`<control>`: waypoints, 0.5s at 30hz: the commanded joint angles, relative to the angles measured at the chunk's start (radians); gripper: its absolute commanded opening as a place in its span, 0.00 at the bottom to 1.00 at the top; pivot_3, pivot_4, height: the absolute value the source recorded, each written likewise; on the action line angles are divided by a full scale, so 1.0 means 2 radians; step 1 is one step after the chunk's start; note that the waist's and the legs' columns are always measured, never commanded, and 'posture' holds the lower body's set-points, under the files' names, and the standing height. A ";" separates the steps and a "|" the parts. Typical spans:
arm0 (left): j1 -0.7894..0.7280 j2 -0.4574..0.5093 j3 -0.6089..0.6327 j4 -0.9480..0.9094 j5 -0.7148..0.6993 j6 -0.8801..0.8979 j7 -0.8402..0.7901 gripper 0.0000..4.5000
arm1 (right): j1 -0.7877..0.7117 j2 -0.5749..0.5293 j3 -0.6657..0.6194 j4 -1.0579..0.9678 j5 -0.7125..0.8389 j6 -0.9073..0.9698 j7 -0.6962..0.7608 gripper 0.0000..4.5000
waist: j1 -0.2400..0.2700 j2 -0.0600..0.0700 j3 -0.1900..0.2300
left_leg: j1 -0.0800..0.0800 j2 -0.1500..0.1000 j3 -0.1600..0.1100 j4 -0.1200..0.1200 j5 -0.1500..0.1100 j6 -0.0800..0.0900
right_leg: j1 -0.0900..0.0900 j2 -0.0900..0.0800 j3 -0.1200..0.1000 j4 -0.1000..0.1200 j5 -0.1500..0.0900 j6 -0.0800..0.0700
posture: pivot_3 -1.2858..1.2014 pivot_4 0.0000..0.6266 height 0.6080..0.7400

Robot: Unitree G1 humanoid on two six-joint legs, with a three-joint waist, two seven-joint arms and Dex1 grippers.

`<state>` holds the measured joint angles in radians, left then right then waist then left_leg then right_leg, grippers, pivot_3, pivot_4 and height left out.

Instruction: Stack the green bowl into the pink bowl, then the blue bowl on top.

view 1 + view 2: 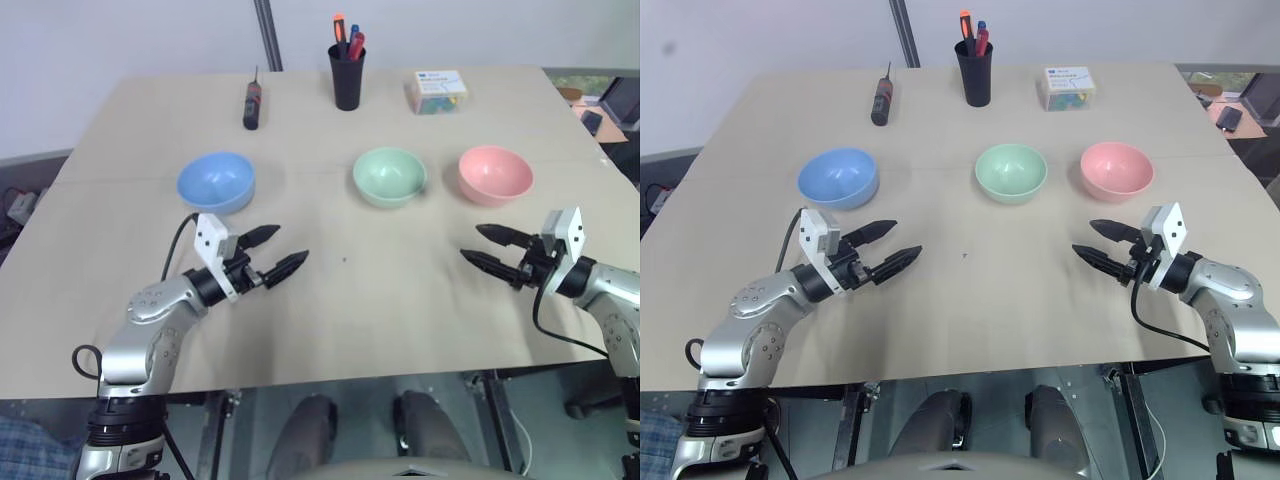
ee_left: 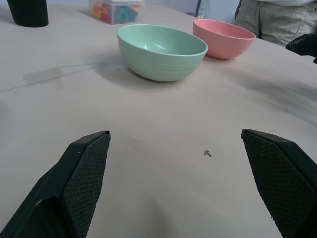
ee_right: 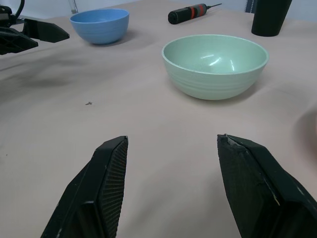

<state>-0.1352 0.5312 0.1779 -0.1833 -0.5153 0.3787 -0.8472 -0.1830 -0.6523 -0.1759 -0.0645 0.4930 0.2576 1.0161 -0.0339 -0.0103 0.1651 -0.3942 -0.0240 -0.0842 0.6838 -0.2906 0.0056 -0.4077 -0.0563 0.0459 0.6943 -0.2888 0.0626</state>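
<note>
Three bowls stand in a row across the middle of the table: the blue bowl [image 1: 216, 181] on the left, the green bowl [image 1: 389, 176] in the centre, the pink bowl [image 1: 494, 174] on the right. All three are upright, empty and apart from each other. My left gripper [image 1: 284, 251] hovers open in front of the blue bowl, pointing toward the table's middle. Open too, my right gripper [image 1: 478, 244] hangs in front of the pink bowl, pointing left. Nothing sits between either pair of fingers.
At the back of the table stand a black cup of pens [image 1: 347, 72], a screwdriver [image 1: 252, 103] and a clear box of coloured pieces [image 1: 437, 91]. A person's trouser leg [image 2: 277, 20] shows beyond the pink bowl. Bare tabletop [image 1: 345, 300] lies between the grippers.
</note>
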 commanded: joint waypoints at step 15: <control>-0.007 -0.003 -0.009 -0.016 -0.008 -0.009 -0.008 1.00 | -0.016 -0.005 -0.010 0.003 -0.004 -0.018 -0.006 0.67 | 0.000 0.000 0.000 | 0.000 0.000 0.000 0.000 0.000 0.000 | 0.000 0.000 0.000 0.000 0.000 0.000 | 0.52 0.24 1.00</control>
<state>-0.1407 0.5202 0.1551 -0.1833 -0.5152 0.3754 -0.8564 -0.2104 -0.6522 -0.1751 -0.0400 0.4785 0.2355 1.0046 -0.0331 -0.0103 0.1651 -0.3943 -0.0241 -0.0841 0.6838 -0.2906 0.0056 -0.4077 -0.0563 0.0459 0.6942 -0.2888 0.0625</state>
